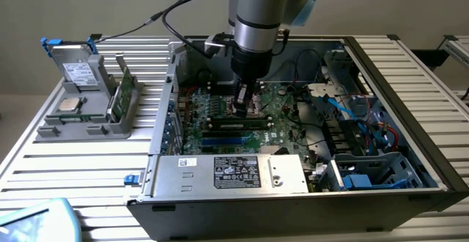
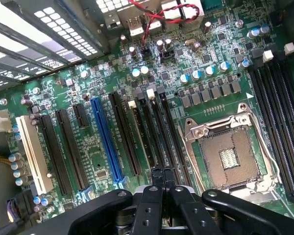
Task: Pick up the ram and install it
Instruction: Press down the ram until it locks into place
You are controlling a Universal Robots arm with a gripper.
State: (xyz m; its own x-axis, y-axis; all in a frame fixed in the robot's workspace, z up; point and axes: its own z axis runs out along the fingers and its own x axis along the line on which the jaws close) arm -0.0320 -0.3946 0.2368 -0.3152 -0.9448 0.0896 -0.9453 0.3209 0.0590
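As far as the exterior view tells, the ram [image 1: 238,124] lies lengthwise in a slot on the motherboard [image 1: 212,107], a dark stick with a green edge, inside the open computer case [image 1: 432,143]. My tool [image 1: 245,109] hangs just above it, near its middle; I cannot tell whether the tips touch it. In the wrist view my tool [image 2: 162,177] has its two black fingers [image 2: 157,178] pressed together with nothing between them, over the long dark slots beside the empty processor socket [image 2: 230,156]. Near the front of the case a silver box with a black label [image 1: 227,173] lies flat. On the counter [image 1: 66,165], at the exterior view's left, a grey holder [image 1: 88,127] carries a boxy drive [image 1: 77,73], a square silver chip [image 1: 70,105] and a green board [image 1: 124,94] standing on edge.
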